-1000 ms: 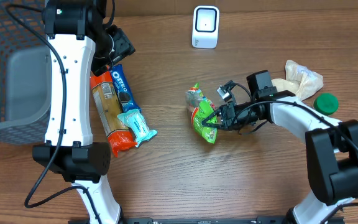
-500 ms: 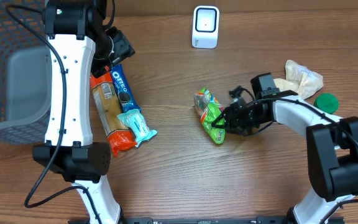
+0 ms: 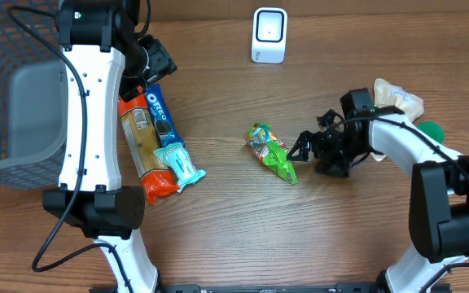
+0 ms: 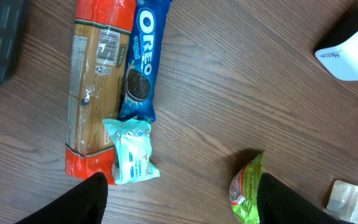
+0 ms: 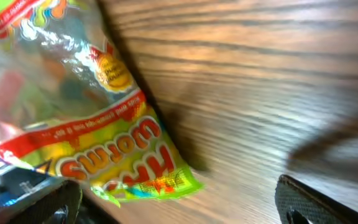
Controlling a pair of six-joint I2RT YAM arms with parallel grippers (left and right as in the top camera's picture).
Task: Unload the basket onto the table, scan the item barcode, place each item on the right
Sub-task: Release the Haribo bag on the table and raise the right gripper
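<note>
The item, a green gummy-worms bag (image 3: pixel 273 153), lies flat on the wooden table in the middle. My right gripper (image 3: pixel 301 152) stands open just right of it, gripping nothing. In the right wrist view the bag (image 5: pixel 92 124) fills the upper left, its lower corner just ahead of my right gripper (image 5: pixel 179 208). The white barcode scanner (image 3: pixel 269 35) stands at the back centre, well apart from the bag. My left gripper (image 3: pixel 157 61) hangs open above the table's left side. Its wrist view shows the gripper (image 4: pixel 179 205) empty, the bag (image 4: pixel 246 196) by the right finger and the scanner (image 4: pixel 353 50) at the far right.
An Oreo pack (image 3: pixel 161 114), an orange cracker pack (image 3: pixel 141 146) and a small teal packet (image 3: pixel 179 165) lie together at the left. A dark wire basket (image 3: pixel 6 89) stands at the far left. A cream bag (image 3: pixel 393 99) and a green lid (image 3: pixel 427 134) sit at the right.
My right gripper has opened and let go of the gummy-worms bag, which now lies on the table. That arm has drawn back to the right. The left arm has not moved.
</note>
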